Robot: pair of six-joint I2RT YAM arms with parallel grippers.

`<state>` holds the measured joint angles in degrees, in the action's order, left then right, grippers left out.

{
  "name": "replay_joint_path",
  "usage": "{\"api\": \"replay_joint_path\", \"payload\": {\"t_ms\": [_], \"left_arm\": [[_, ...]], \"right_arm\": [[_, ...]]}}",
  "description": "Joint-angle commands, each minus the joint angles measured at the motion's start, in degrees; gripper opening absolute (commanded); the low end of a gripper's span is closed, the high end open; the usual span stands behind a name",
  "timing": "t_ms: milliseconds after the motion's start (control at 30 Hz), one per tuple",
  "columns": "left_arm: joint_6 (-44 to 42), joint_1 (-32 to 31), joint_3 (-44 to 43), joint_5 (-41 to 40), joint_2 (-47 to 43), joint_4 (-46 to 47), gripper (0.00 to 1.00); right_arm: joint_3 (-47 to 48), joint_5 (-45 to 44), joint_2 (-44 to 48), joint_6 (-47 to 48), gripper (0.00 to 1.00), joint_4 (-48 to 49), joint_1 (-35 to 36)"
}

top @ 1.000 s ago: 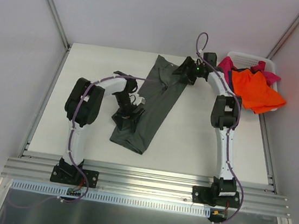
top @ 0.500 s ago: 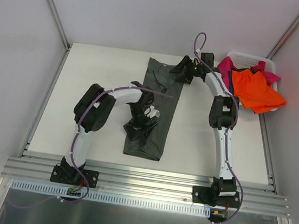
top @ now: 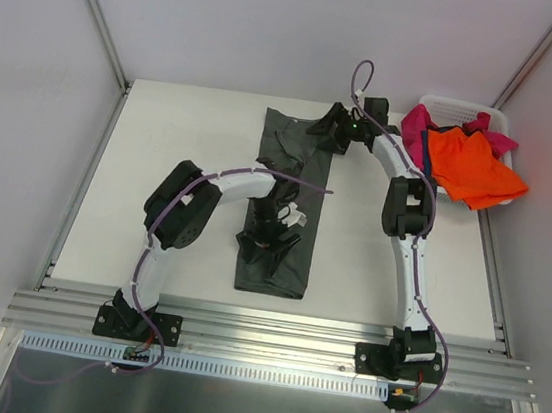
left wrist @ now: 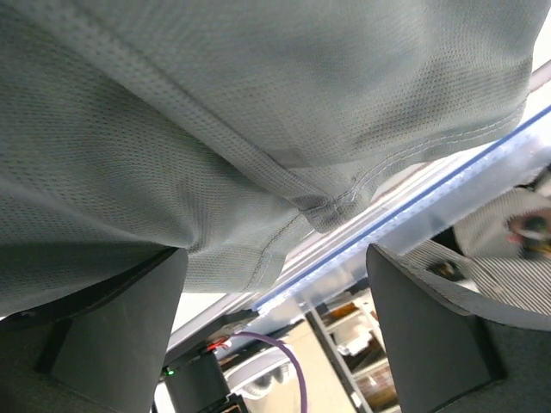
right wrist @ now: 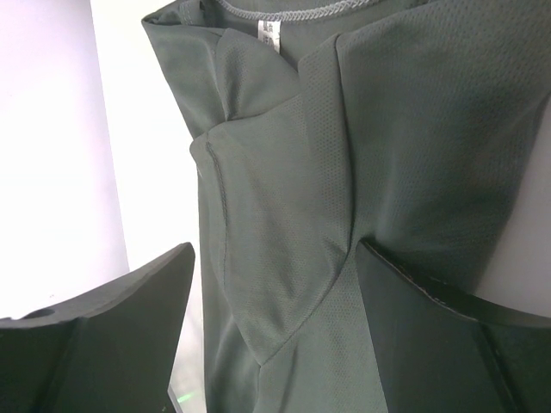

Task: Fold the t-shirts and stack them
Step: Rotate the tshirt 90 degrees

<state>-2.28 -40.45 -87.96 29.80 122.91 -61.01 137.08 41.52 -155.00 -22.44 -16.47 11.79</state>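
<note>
The dark grey-olive t-shirt (top: pixel 285 152) lay as a long folded strip on the table, its collar end under the right gripper (top: pixel 323 132) and its hem end just past the left gripper (top: pixel 275 235). Both grippers stood wide, pressed down on the cloth with nothing pinched between the fingers.

Only the right wrist view showed the neckline with its small white label (right wrist: pixel 271 34) and a sleeve tucked inward, the fabric running between the two dark fingers (right wrist: pixel 103 318). Only the left wrist view showed the stitched hem (left wrist: pixel 331 211) hanging ahead of its fingers (left wrist: pixel 112 335), with the table's lit edge beyond.

Behind the right gripper, to its right, a white laundry basket (top: pixel 460 106) held an orange t-shirt (top: pixel 472 165) and a magenta-pink one (top: pixel 417 121), spilling over its rim. The white table (top: pixel 162 152) sat between pale walls, with an aluminium rail (top: pixel 271 332) at the near edge.

A second earlier the strip had lain slanted, hem toward the left; now it ran straight, and the left gripper had shifted rightward with it.
</note>
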Motion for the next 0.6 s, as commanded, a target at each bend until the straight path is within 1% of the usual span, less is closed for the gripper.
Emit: {"api": "replay_joint_path", "payload": {"t_ms": [0,33,67,100,133,167,200,233,267,300,333,367,400,433,467,500,533,567], "left_arm": [[-2.3,-0.8,-2.6,-6.2,0.1,4.8,0.88],[-2.5,-0.8,-3.0,-7.7,-1.0,4.8,0.90],[-3.1,-0.7,-4.0,-9.8,-3.5,4.6,0.93],[-3.1,-0.7,-4.3,-11.6,-4.9,4.5,0.95],[-3.2,-0.7,-4.8,-13.1,-6.3,4.4,0.98],[-3.4,-0.5,-5.4,-16.3,-9.1,4.4,0.99],[-3.5,-0.2,-5.6,-17.4,-10.5,4.4,0.99],[-3.7,0.9,-6.0,-18.3,-11.7,4.4,0.99],[-3.8,1.8,-6.8,-19.0,-12.9,4.4,0.99],[-4.0,2.6,-7.3,-19.6,-14.8,4.4,0.99],[-4.1,5.1,-8.0,-19.3,-15.6,4.4,0.99],[-4.3,6.2,-9.5,-19.0,-16.8,4.4,0.99],[-4.6,7.7,-10.3,-17.8,-17.3,4.4,0.99],[-4.7,8.9,-11.0,-17.1,-17.6,4.4,0.99],[-4.5,11.4,-12.1,-16.8,-17.8,4.4,0.99],[-4.0,12.7,-12.3,-15.7,-17.9,4.2,0.99],[-3.8,13.9,-12.1,-14.4,-17.9,3.9,0.99],[-3.4,16.5,-10.7,-12.8,-18.6,3.8,0.99]], "right_arm": [[-0.7,1.6,4.1,3.7,0.80,-2.0,-0.3],[-1.7,1.0,5.6,6.0,0.84,-3.6,-0.5],[-2.4,-0.2,9.9,8.4,0.86,-5.7,-0.7],[-3.6,-3.3,12.2,11.0,0.89,-8.9,-0.7],[-4.7,-5.6,15.1,16.8,0.98,-10.6,-0.7],[-8.9,-8.1,17.9,19.1,1.00,-11.5,-0.6],[-12.1,-11.4,24.9,21.2,0.99,-10.5,-0.5],[-15.1,-12.8,27.9,24.3,1.00,-10.2,-0.4],[-20.7,-13.9,30.6,25.8,1.00,-10.2,0.2],[-22.5,-15.5,35.5,27.1,1.00,-12.3,0.5],[-24.4,-15.8,37.1,29.2,1.00,-13.7,0.9],[-26.5,-16.5,38.9,29.8,0.99,-17.4,1.6],[-27.7,-17.9,40.1,30.3,1.00,-19.1,2.0],[-29.3,-17.4,42.9,30.5,1.00,-19.9,2.3],[-31.1,-16.6,44.2,30.0,1.00,-20.3,2.4],[-35.3,-16.1,45.6,29.6,1.00,-20.6,2.5],[-37.2,-15.9,48.4,29.6,1.00,-20.7,3.1],[-39.3,-15.4,49.5,28.8,1.00,-21.1,3.3]]}}
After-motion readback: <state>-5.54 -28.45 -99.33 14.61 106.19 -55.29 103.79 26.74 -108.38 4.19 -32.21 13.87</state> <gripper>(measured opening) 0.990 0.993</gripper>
